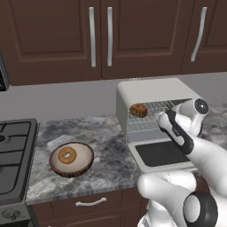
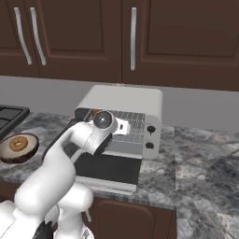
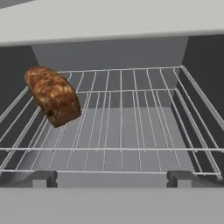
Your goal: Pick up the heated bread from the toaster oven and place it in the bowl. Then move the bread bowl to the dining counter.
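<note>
On the marbled counter [image 1: 111, 148] under the dark brown wall cabinets [image 1: 57, 35] stands the toaster oven [image 1: 150, 91], its dark glass door [image 1: 162, 153] dropped flat toward the near edge. Two small knobs [image 2: 150, 137] sit on its right face.

Inside, on the wire rack [image 3: 127, 118], the bread [image 3: 53, 95] rests at the far left side, a chunky golden-brown piece with a darker crust lying a little askew. From the left base camera it shows at the left end of the oven mouth [image 1: 138, 110]. The rest of the rack, to the right of the bread, is bare wire.

At the oven mouth hovers the gripper [image 3: 113, 178], pointed into the opening. Its two dark fingertips [image 3: 41, 178] stand spread wide at the near edge of the rack, released and holding nothing. The bread lies farther in and to the left of them, apart from both tips. In the base cameras the white wrist [image 2: 103, 122] hangs just in front of the rack, above the lowered door.

Left of the oven, well apart from it, the bowl [image 1: 54, 166] sits on the counter, dark and rough outside, pale inside. A tan ring-shaped pastry [image 1: 67, 155] lies in its middle. Farther left is the black stove [image 1: 13, 155].
</note>
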You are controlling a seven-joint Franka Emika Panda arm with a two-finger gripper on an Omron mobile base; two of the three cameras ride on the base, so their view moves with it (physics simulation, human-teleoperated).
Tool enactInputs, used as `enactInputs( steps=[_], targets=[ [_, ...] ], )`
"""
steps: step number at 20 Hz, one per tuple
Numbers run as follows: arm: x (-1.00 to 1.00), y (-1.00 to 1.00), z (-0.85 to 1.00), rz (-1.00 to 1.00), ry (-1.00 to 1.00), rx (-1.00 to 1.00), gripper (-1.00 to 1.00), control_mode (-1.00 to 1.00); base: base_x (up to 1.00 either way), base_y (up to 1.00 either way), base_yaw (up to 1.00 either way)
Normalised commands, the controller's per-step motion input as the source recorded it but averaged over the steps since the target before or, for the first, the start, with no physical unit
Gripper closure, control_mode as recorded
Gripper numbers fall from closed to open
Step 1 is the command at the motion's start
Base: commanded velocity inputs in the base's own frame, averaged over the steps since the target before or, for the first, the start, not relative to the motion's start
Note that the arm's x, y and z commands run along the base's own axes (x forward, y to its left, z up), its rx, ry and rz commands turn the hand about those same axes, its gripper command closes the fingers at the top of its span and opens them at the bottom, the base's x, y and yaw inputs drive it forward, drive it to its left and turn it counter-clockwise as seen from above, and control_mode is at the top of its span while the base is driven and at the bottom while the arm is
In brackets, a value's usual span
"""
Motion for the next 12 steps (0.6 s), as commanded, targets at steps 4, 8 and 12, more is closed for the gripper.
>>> enactInputs(
  steps=[4,8,12],
  targets=[
    [0.29,-0.18,-0.08,0.00,-0.06,0.00,-1.00,-1.00,0.00,0.00,0.00],
    [0.32,-0.20,-0.09,0.00,-0.04,0.00,-1.00,-1.00,0.00,0.00,0.00],
    [0.33,-0.19,-0.14,0.00,-0.02,0.00,-1.00,-1.00,0.00,0.00,0.00]
  ],
)
